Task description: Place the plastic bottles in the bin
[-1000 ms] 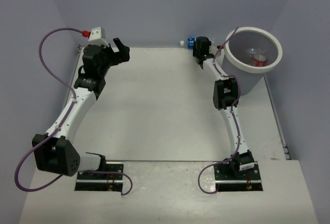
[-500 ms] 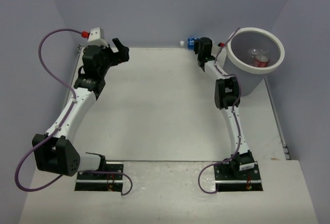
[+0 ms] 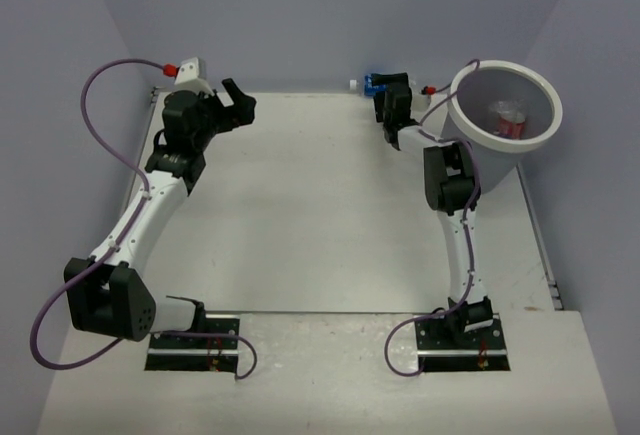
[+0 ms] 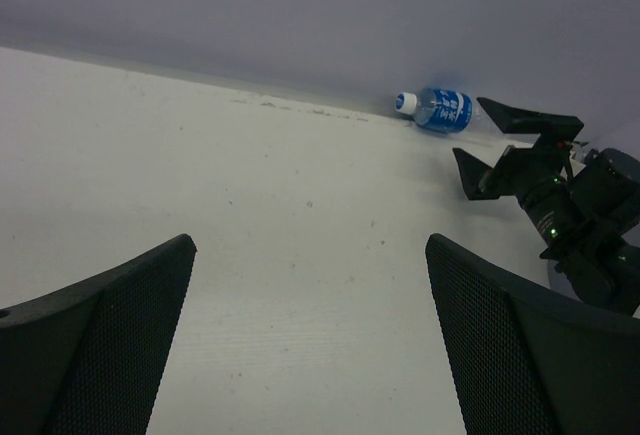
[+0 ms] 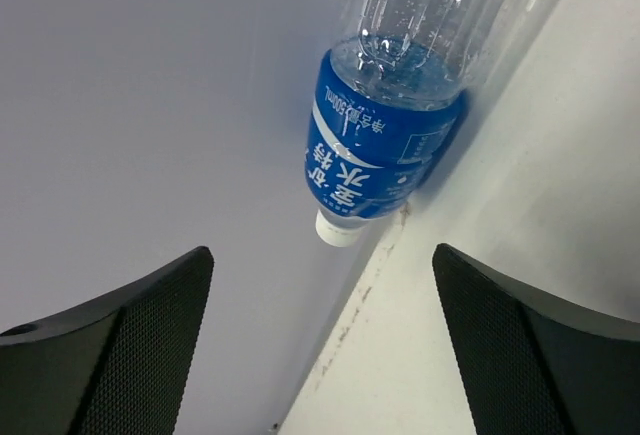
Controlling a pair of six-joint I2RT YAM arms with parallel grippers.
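Observation:
A clear plastic bottle with a blue label lies against the back wall, its white cap pointing left. It is also in the left wrist view and fills the top of the right wrist view. My right gripper is open just in front of it, and nothing is between its fingers. The white bin stands at the far right, tipped a little, with a red-labelled bottle inside. My left gripper hangs open and empty over the far left of the table.
The back wall runs right behind the blue-labelled bottle. The right arm's wrist shows at the right edge of the left wrist view. Purple cables loop off both arms; the one on the right touches the bin's rim.
My right gripper has gone from partly open to wide open and moved slightly toward the back wall. The bin has shifted right and tipped. The left arm has barely moved.

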